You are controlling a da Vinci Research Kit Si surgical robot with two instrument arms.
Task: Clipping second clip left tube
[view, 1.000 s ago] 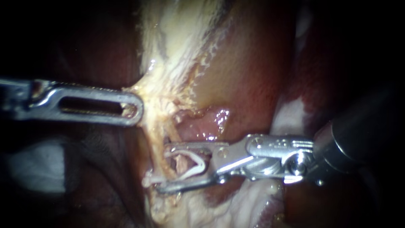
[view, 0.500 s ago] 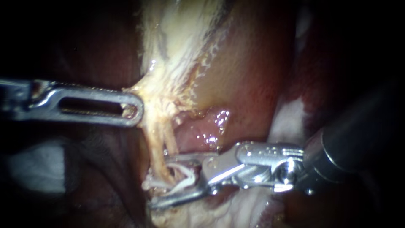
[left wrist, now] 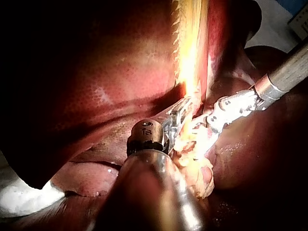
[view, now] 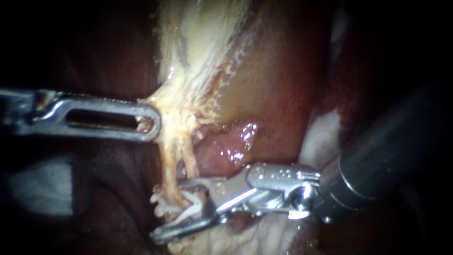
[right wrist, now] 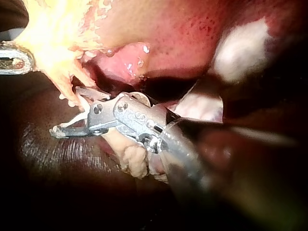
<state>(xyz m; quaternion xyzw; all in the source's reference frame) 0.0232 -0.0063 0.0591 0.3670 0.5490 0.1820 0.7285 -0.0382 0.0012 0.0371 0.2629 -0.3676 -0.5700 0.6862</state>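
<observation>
The right instrument (view: 170, 208) has its jaws drawn partway in, gripping a white clip (view: 191, 208) that straddles the left tube (view: 169, 163). The tube runs up and down, straight across the sideways jaws. Higher up, the left instrument (view: 151, 123) has its jaws clamped on pale tissue (view: 184, 108), apparently holding the tube taut.

Shiny metal right instrument (view: 168, 209), white clip (view: 195, 206), glossy tissue (view: 230, 152).
</observation>
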